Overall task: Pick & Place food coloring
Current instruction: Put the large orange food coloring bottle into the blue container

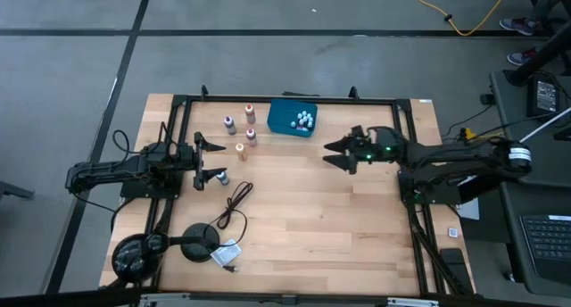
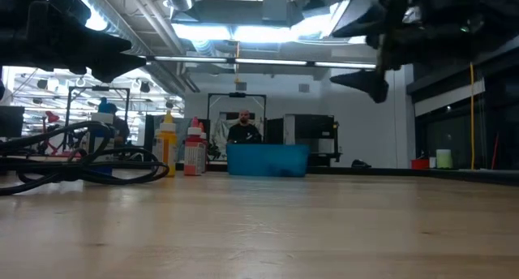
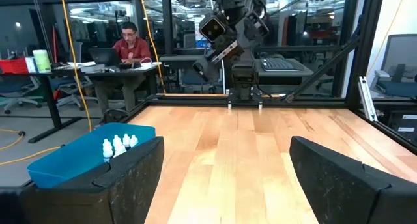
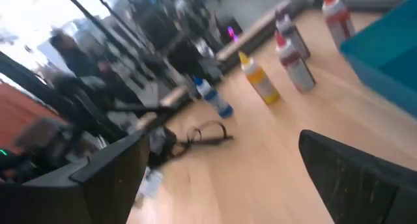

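With my right gripper (image 1: 339,153) spread empty beside the tray (image 1: 278,118), I judge another bottle (image 1: 240,151) needs fetching; left gripper (image 1: 211,161) waits open.

Around your wooden table (image 1: 303,218), framed by a black rail (image 1: 285,99), a grey concrete floor (image 1: 71,75) spreads out, crossed by dark seams, with a yellow cable (image 1: 464,21) looped beyond the table's far edge and a keyboard (image 1: 546,240) on a desk to its right. Beyond the table you look into a workshop lit by ceiling strip lights (image 2: 235,32), where a person (image 3: 130,45) sits at a laptop on a desk (image 3: 98,71) behind the table's far-right corner, a green cup (image 3: 41,59) near them.
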Controlling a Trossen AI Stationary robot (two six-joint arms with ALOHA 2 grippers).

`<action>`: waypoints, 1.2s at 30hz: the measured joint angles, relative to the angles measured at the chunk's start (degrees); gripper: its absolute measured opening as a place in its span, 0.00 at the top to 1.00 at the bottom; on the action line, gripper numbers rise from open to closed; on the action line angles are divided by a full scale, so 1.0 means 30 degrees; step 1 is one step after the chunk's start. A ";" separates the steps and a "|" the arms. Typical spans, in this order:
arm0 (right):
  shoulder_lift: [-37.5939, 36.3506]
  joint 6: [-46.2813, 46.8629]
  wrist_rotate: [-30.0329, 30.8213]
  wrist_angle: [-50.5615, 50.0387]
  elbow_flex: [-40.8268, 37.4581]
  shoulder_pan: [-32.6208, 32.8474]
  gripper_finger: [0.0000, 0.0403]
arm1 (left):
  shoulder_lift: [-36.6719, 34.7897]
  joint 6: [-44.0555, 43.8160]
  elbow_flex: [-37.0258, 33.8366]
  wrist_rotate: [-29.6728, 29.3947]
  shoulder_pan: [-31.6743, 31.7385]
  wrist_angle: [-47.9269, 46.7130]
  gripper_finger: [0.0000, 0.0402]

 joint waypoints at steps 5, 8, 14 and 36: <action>-0.2683 -0.0769 0.0006 0.0527 -0.1857 -0.0551 0.03 | 0.0000 0.0000 -0.0003 -0.0001 0.0000 0.0007 0.19; -0.4139 -0.1401 -0.0102 -0.0250 -0.2323 -0.0570 0.03 | 0.0000 -0.0007 0.0004 0.0000 0.0000 0.0000 0.18; -0.5953 -0.3255 0.1480 -0.4859 -0.2374 -0.0707 0.03 | -0.0005 0.0000 -0.0003 -0.0001 0.0000 0.0007 0.19; -1.0361 -0.4315 0.3650 -0.4033 -0.6658 -0.2083 0.03 | 0.0000 -0.0007 -0.0001 0.0000 0.0000 0.0000 0.18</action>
